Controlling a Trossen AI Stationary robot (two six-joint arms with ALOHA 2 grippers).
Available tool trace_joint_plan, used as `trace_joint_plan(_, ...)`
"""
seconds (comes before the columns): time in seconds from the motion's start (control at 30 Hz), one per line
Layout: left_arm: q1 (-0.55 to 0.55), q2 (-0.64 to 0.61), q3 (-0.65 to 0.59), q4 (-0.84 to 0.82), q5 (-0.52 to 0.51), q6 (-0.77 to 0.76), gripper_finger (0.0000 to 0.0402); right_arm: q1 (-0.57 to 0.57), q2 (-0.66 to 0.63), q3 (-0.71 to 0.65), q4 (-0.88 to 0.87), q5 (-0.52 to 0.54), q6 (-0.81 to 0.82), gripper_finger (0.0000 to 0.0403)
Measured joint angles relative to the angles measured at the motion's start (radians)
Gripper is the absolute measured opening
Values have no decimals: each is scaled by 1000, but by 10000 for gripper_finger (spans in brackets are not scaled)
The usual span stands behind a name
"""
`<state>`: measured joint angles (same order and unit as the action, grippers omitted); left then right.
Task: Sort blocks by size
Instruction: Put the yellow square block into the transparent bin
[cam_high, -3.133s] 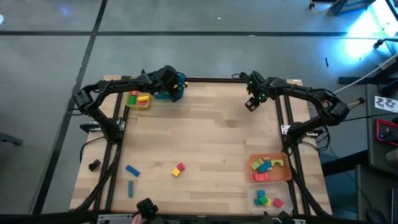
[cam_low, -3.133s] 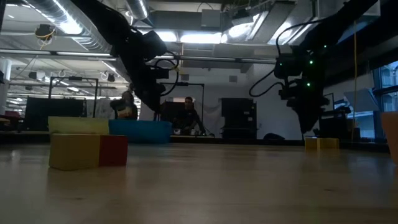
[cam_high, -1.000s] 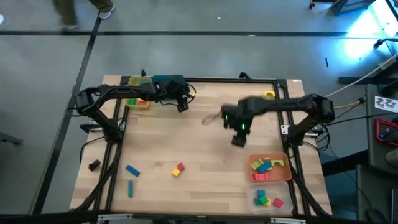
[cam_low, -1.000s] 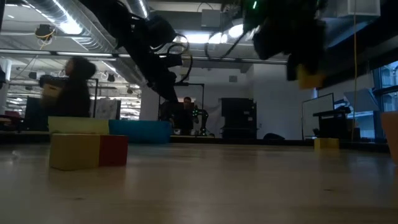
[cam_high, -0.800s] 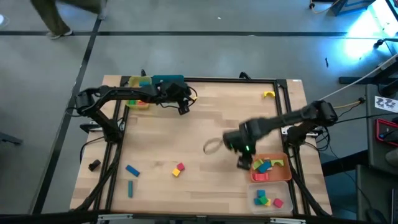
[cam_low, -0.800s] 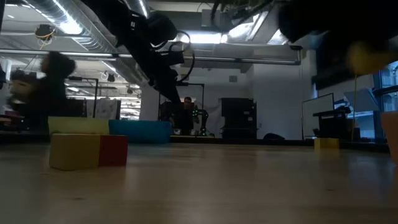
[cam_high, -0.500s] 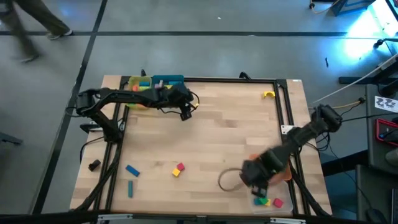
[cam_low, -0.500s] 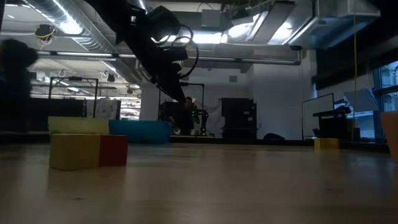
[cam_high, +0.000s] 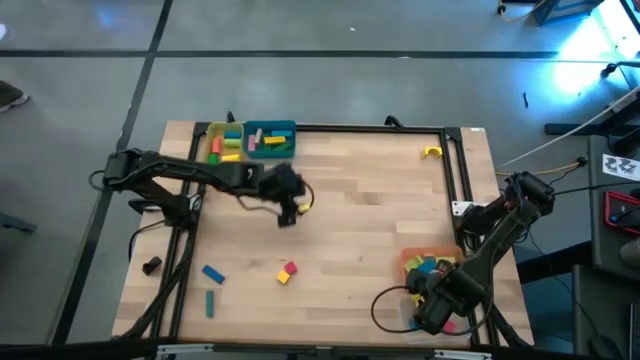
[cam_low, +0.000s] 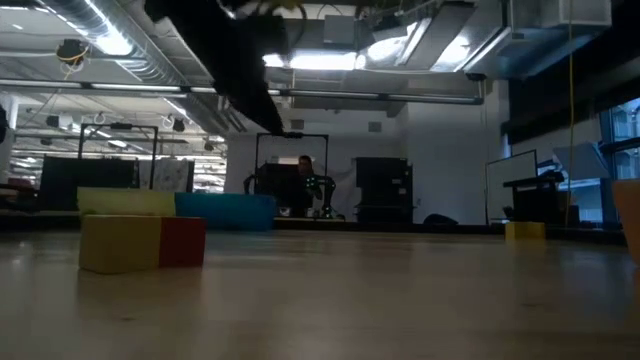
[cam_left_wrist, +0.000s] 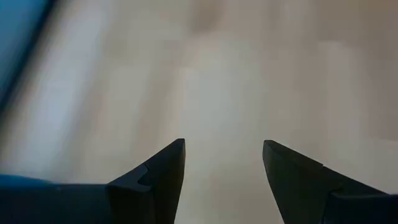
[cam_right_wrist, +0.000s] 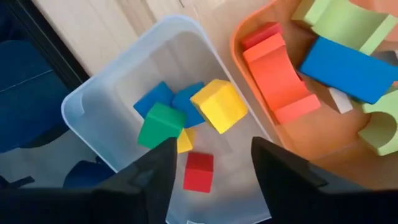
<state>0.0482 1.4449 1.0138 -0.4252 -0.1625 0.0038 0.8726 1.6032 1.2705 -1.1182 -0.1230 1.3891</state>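
Blocks: the yellow cube (cam_right_wrist: 219, 106) has just left the right gripper (cam_right_wrist: 211, 163), whose fingers have spread; it now sits in the clear tray (cam_right_wrist: 99, 93). Left gripper (cam_left_wrist: 222, 163), fingers spread and empty, has moved mid-counter (cam_high: 360, 200) toward the remaining blocks (cam_high: 287, 272).

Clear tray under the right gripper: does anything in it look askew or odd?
The yellow cube in the clear tray sits tilted, propped on the blue cubes instead of lying flat. The right gripper is open above it. Otherwise nothing stands out.
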Motion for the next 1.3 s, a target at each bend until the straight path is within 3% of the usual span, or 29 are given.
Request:
trace_joint_plan(0.1, -102, -6, 0, -66, 53, -161, 200, -2, 0, 0, 2, 0, 1, 218)
trace_joint_plan(0.3, -331, 1, 0, -180, 63, -481, 200, -2, 0, 0, 2, 15, -2, 220)
trace_joint_plan(0.47, -469, 1, 0, -171, 60, -665, 200, -2, 0, 0, 2, 77, -6, 220)
trace_joint_plan(0.57, -541, 10, 0, -147, 32, -619, 200, -2, 0, 0, 2, 115, -8, 220)
trace_joint_plan(0.87, -646, 141, 0, 25, -90, -205, 200, -2, 0, 0, 2, 161, -61, 220)
trace_joint_plan(1.3, -635, 270, -1, -2, -100, -188, 200, -2, 0, 0, 3, 161, -62, 220)
